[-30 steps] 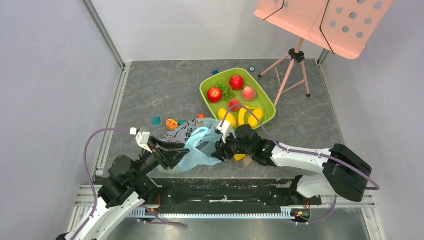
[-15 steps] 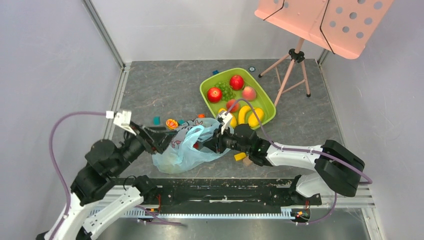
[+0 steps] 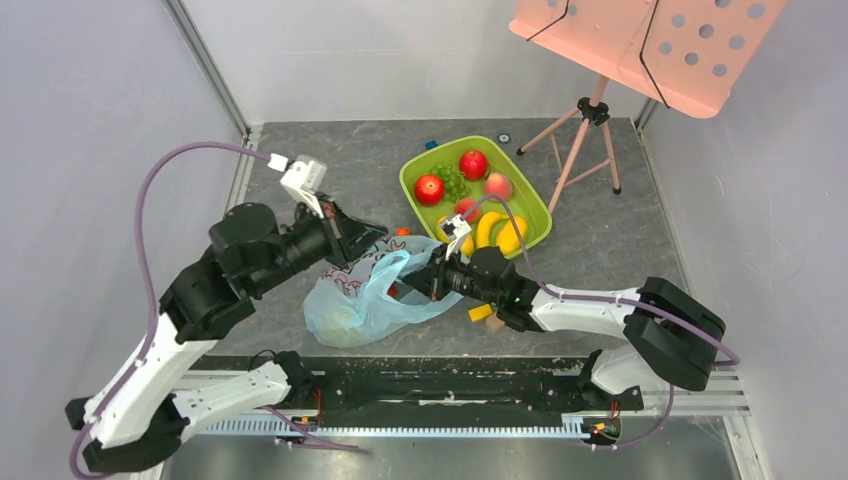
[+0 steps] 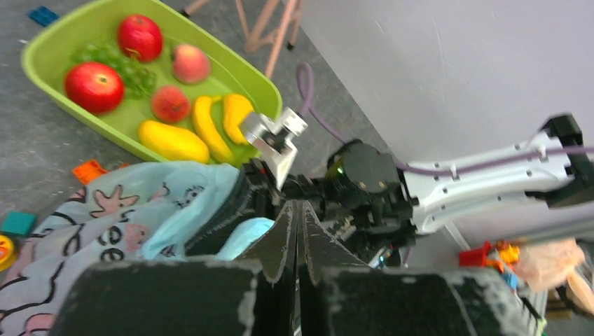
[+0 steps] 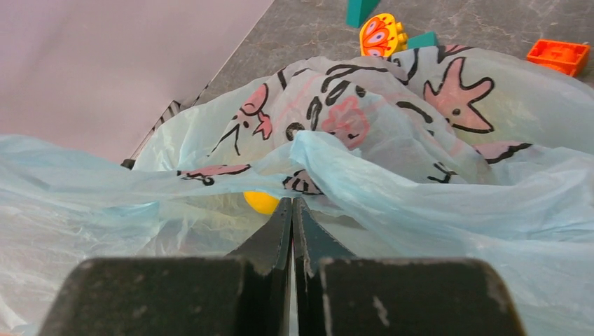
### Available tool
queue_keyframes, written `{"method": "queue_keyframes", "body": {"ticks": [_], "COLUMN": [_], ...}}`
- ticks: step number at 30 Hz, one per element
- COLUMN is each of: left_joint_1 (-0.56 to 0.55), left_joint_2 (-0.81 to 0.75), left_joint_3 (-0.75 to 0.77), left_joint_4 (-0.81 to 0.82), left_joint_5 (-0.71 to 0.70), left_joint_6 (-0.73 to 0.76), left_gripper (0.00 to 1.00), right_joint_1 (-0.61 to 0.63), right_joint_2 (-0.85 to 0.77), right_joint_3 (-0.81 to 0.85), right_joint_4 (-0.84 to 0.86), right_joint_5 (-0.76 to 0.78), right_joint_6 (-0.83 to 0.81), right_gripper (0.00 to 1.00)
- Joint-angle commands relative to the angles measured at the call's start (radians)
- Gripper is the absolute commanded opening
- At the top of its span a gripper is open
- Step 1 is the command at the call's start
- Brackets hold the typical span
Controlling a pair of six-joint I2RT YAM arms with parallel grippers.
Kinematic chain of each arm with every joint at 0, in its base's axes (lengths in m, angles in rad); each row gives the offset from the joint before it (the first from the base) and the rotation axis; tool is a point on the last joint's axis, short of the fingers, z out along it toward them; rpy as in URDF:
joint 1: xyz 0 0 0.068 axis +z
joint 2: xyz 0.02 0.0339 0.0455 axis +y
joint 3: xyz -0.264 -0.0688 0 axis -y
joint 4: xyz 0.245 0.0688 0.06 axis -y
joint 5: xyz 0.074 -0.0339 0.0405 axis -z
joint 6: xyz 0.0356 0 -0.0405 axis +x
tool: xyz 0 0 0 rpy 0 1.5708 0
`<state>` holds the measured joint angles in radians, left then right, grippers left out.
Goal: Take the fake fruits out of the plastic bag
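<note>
Right gripper (image 5: 292,203): jaws are pressed together, tips set against the crinkled film of the translucent light-blue plastic bag with pink-and-dark prints (image 5: 392,119); whether a fold is pinched cannot be told. A small yellow plastic fruit (image 5: 261,202) is seen inside the bag, just beyond the tips. Left gripper (image 4: 298,208): jaws are likewise closed, held over the bag's far-left edge. A lime-green plastic tray (image 4: 231,68) lies beyond the bag, and an orange building block (image 5: 558,54) lies beside it.

The left gripper (image 4: 295,208) is seen with jaws pressed together. Beyond it, the bag (image 4: 133,210) is touched by the right arm (image 4: 483,175). Fruits (image 4: 171,140) are held in a green tray (image 4: 42,49), an orange block (image 4: 89,170) nearby.
</note>
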<state>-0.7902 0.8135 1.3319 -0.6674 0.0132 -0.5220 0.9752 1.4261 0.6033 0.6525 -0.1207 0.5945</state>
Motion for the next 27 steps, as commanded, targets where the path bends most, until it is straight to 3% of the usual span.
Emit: {"method": "queue_keyframes", "body": {"ticks": [1, 6, 9, 19, 27], "left_joint_1": [-0.163, -0.553, -0.661, -0.656, -0.483], "left_joint_2": [0.052, 0.216, 0.284, 0.325, 0.361], "left_joint_3": [0.008, 0.079, 0.096, -0.111, -0.265], "left_joint_4": [-0.006, -0.023, -0.049, -0.012, 0.141], "left_joint_5": [-0.138, -0.546, -0.702, -0.821, -0.621], "left_joint_6": [-0.003, 0.046, 0.012, -0.161, -0.162], "left_gripper": [0.02, 0.02, 0.02, 0.02, 0.02], "right_joint_1": [-0.022, -0.033, -0.038, -0.058, -0.072], "right_joint_2": [-0.012, -0.010, -0.017, -0.103, -0.130], "right_joint_3": [0.002, -0.008, -0.020, -0.152, -0.193], "right_joint_4": [0.008, 0.008, 0.009, 0.015, 0.020], "right_joint_5": [0.034, 0.032, 0.035, 0.113, 0.109], "right_joint_6": [0.030, 0.038, 0.047, 0.078, 0.070], "right_gripper": [0.00, 0.00, 0.00, 0.00, 0.00]}}
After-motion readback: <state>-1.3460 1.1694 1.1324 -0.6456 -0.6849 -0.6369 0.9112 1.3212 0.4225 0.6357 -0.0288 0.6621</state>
